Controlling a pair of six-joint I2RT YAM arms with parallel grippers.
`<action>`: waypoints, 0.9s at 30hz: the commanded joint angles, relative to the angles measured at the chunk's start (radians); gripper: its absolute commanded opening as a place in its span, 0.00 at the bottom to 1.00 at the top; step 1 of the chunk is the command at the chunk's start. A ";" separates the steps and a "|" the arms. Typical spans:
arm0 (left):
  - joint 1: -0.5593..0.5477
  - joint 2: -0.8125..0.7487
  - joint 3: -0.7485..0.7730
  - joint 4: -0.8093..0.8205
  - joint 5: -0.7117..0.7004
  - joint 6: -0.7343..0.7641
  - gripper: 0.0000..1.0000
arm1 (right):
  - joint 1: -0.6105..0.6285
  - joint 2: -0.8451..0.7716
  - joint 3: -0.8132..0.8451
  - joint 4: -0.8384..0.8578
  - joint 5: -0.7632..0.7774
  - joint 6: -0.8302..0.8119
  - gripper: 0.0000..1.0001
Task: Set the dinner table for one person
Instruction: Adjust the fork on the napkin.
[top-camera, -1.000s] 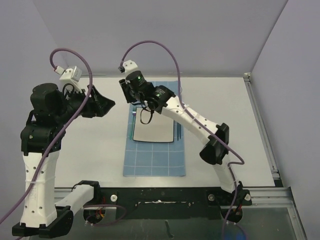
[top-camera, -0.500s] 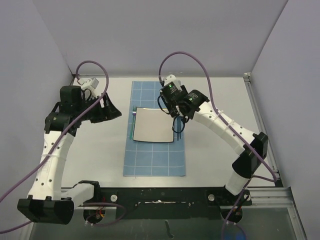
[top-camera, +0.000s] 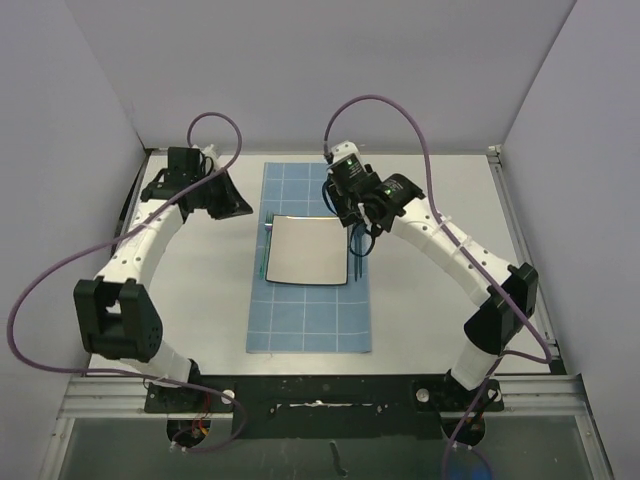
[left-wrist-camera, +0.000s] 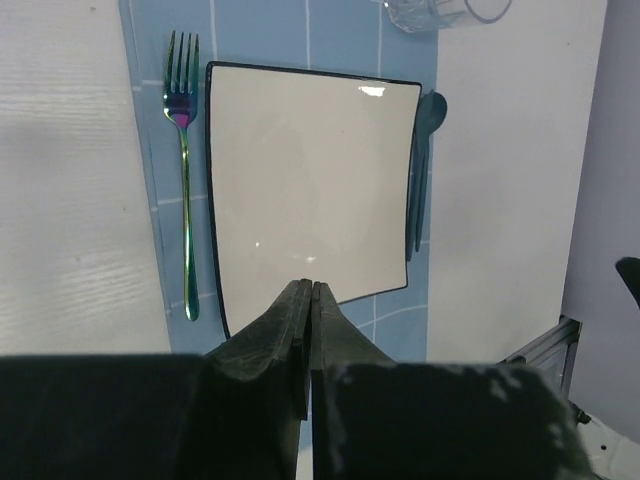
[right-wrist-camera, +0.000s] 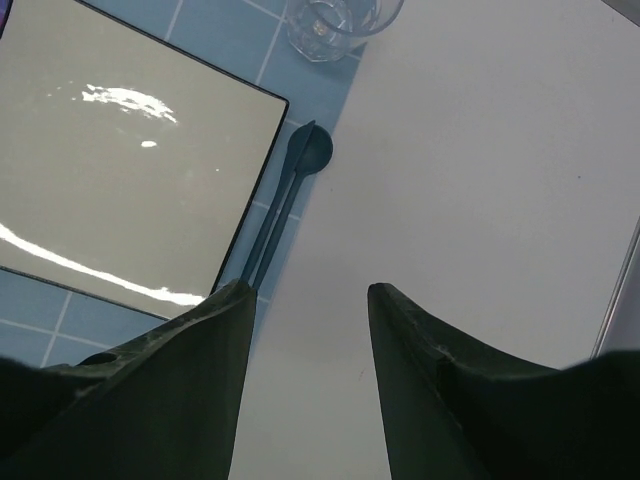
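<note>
1. Left end effector (left-wrist-camera: 308, 292): fingers pressed together with nothing between them, held above the worktop (top-camera: 440, 290).
2. Right end effector (right-wrist-camera: 308, 292): fingers spread, nothing held.
3. The worktop lies beneath both end effectors. It is white and flat and carries a blue gridded mat (top-camera: 305, 320).
4. Straight ahead of the left end effector, a square white plate (left-wrist-camera: 310, 180) with a dark rim sits on the mat. A fork (left-wrist-camera: 183, 170) lies just beside the plate on that end effector's left. Two slim dark utensils (right-wrist-camera: 290, 195), one of them a spoon, lie just ahead of the right end effector's left finger. A clear glass (right-wrist-camera: 335, 20) stands beyond them.
5. Handling, my judgement: the worktop is rigid, fixed and smooth, a support rather than something to grasp. Pieces would likely slide on the bare surface and less on the mat. The plate looks glossy and breakable, so take it by an edge. The cutlery lies flat, so pinch across a handle.
6. The place setting looks complete.
</note>
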 joint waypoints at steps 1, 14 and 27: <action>-0.031 0.155 0.086 0.136 0.001 -0.031 0.00 | -0.066 -0.009 0.021 0.063 -0.045 -0.020 0.49; -0.095 0.492 0.284 0.213 0.021 -0.028 0.00 | -0.165 0.003 -0.010 0.084 -0.103 -0.036 0.47; -0.092 0.634 0.357 0.209 0.030 -0.014 0.00 | -0.176 0.004 -0.004 0.075 -0.109 -0.034 0.47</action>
